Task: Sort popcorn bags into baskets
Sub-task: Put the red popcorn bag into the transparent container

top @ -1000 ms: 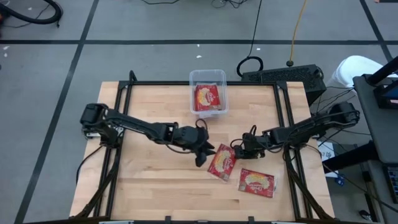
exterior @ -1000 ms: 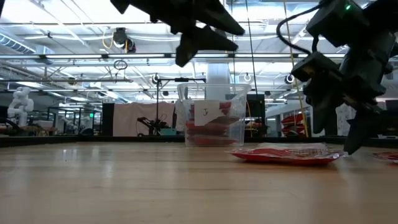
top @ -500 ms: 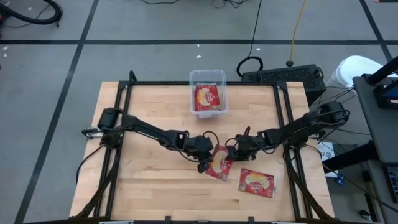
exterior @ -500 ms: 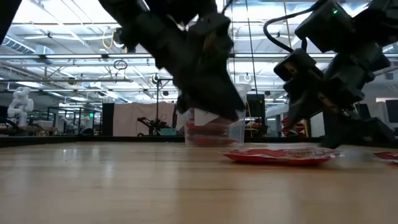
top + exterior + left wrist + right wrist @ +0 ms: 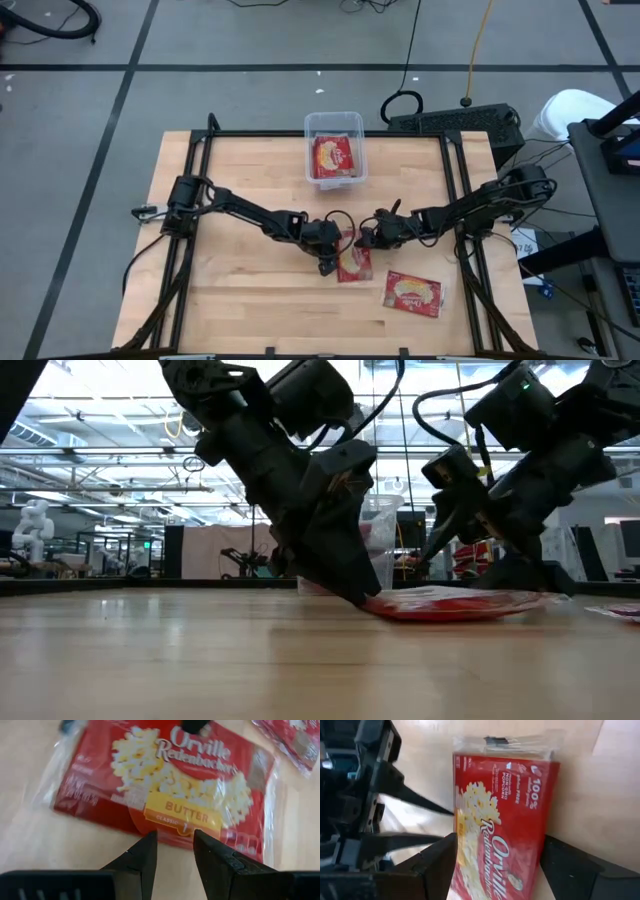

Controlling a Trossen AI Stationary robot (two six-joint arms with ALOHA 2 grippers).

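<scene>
Tools (image 5: 330, 262) and (image 5: 366, 240) flank one popcorn bag (image 5: 353, 265); fingers spread.

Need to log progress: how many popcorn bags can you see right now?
3. One popcorn bag in the tub at the table's far edge, one mid-table bag between both grippers, one near-right bag lying alone. More may be stacked hidden in the clear tub.

We see one red butter popcorn bag (image 5: 352, 264) lying flat mid-worktop, a second popcorn bag (image 5: 412, 294) flat nearer the front edge, and a third (image 5: 333, 158) inside the clear basket (image 5: 311, 128) at the far edge.
</scene>
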